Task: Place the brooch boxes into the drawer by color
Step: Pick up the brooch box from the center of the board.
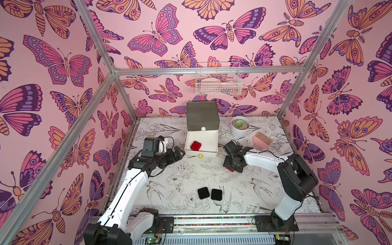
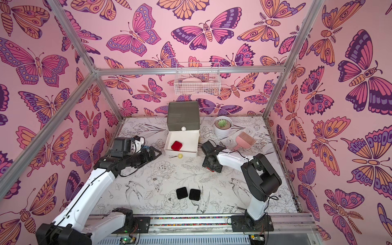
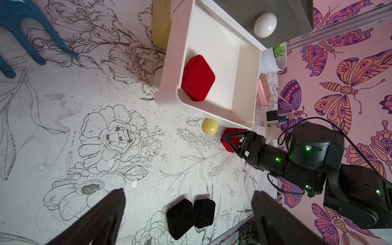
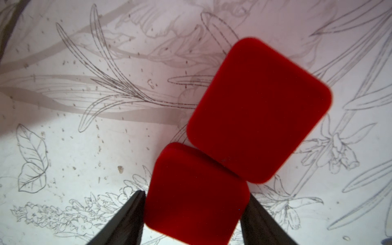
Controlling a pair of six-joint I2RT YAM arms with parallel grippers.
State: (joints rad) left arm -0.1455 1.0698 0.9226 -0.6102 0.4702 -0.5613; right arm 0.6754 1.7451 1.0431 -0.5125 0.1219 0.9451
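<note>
In both top views the white drawer is sitting pulled out, holding a red box; black boxes are lying nearer. Left wrist: left fingers are hanging spread. Right wrist: right fingers are flanking a second red box on the table; pinching or not, I cannot tell.

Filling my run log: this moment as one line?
left gripper open | right gripper astride loose red box, grip unclear | white drawer open, second red box inside | two black boxes on table
</note>
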